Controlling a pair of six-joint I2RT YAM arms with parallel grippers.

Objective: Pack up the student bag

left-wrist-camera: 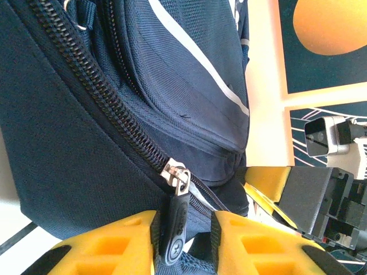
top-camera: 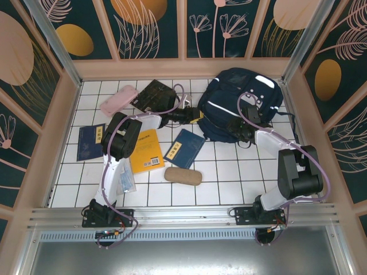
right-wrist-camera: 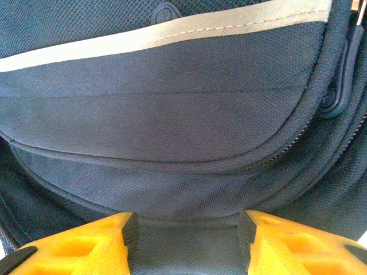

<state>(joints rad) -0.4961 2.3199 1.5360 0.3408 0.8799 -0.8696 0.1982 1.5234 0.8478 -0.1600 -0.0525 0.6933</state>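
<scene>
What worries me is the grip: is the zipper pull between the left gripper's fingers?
Yes, the zipper pull of the student bag hangs between the fingers of the left gripper.

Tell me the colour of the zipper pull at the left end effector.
The zipper pull is black, on a silver slider; left wrist view shows it best.

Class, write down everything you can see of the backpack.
The backpack is large, navy woven fabric with white reflective stripes and light grey patches, lying front-up at the tiled table's far right. Its black zipper runs to a metal slider; the dark pull sits between the left gripper's open fingers, apparently ungripped. The right gripper straddles fabric at its near edge; whether it pinches is unclear.
</scene>
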